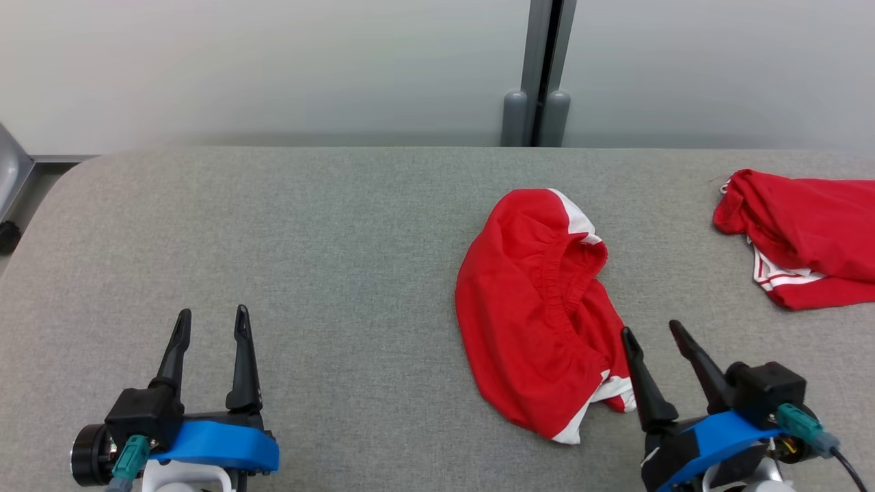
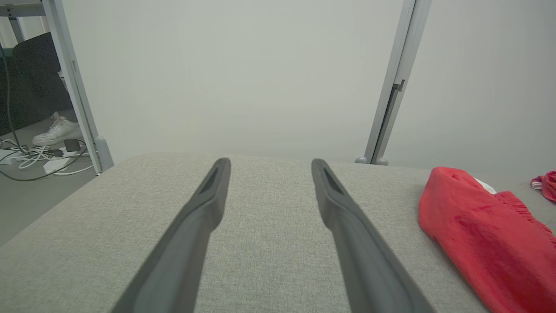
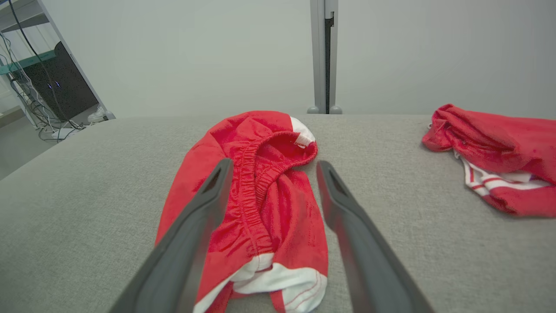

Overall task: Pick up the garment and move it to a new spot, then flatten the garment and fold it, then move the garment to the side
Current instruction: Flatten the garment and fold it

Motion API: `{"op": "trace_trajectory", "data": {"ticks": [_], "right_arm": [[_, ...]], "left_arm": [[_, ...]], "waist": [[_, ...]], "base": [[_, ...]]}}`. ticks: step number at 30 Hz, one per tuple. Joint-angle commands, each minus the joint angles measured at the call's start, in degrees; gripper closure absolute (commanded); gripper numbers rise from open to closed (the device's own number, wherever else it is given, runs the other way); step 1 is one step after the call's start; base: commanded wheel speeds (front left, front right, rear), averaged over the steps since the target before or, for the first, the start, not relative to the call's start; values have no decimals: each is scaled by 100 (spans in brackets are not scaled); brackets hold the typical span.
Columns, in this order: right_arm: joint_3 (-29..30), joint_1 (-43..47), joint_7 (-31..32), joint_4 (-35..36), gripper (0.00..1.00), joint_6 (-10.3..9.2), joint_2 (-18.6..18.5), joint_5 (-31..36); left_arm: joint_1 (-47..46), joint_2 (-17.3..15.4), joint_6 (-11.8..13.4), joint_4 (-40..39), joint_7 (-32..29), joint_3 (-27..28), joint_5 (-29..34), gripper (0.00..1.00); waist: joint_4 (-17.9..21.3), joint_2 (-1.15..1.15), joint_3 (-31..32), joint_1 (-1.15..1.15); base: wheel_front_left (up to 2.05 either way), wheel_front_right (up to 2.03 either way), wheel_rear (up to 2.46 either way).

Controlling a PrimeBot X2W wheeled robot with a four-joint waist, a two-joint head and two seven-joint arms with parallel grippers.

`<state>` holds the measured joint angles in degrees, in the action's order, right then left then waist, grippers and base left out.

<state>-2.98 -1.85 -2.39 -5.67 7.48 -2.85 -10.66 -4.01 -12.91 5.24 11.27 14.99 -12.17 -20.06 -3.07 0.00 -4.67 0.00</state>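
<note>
You're looking at red shorts (image 1: 533, 307) lying crumpled right of centre on the grey padded table (image 1: 307, 239) — soft, light, floppy cloth, likely bunching when lifted. I'd be pinching the elastic waistband (image 3: 256, 174), the firmest edge. Both the left gripper (image 1: 212, 311) and right gripper (image 1: 649, 328) are hanging spread wide, holding nothing. A second red garment (image 1: 806, 232) is lying well apart to the right — nothing is blocking you.
</note>
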Motion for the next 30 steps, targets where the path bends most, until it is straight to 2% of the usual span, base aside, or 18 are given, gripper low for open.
{"op": "trace_trajectory", "data": {"ticks": [1, 24, 25, 26, 27, 30], "right_arm": [[-68, -91, -9, -122, 0, 3, -7, -58], [-694, -611, -627, -2467, 0, 3, -4, -674], [-747, -631, -656, -2521, 47, 3, -4, -767], [-773, -665, -691, -2586, 78, 3, -5, -818], [-778, -723, -742, -2638, 100, 3, -6, -836], [-715, -838, -850, -2717, 100, 3, -7, -817]], "left_arm": [[-98, 10, -15, 2, 26, 9, 45, 0], [-348, 284, -264, 233, 26, 123, 260, 0], [-350, 294, -270, 240, 26, 133, 262, 0], [-346, 301, -273, 246, 26, 141, 268, 0], [-341, 307, -285, 253, 26, 150, 280, 0], [-335, 318, -302, 259, 26, 164, 297, 0]], "waist": [[-34, 0, -36, 0], [-414, 0, -393, 0], [-414, 0, -387, 0], [-410, 0, -379, 0], [-405, 0, -370, 0], [-390, 0, -357, 0]], "base": [[0, 0, 0], [0, 0, 0], [0, 0, 0], [0, 0, 0], [0, 0, 0], [0, 0, 0]]}}
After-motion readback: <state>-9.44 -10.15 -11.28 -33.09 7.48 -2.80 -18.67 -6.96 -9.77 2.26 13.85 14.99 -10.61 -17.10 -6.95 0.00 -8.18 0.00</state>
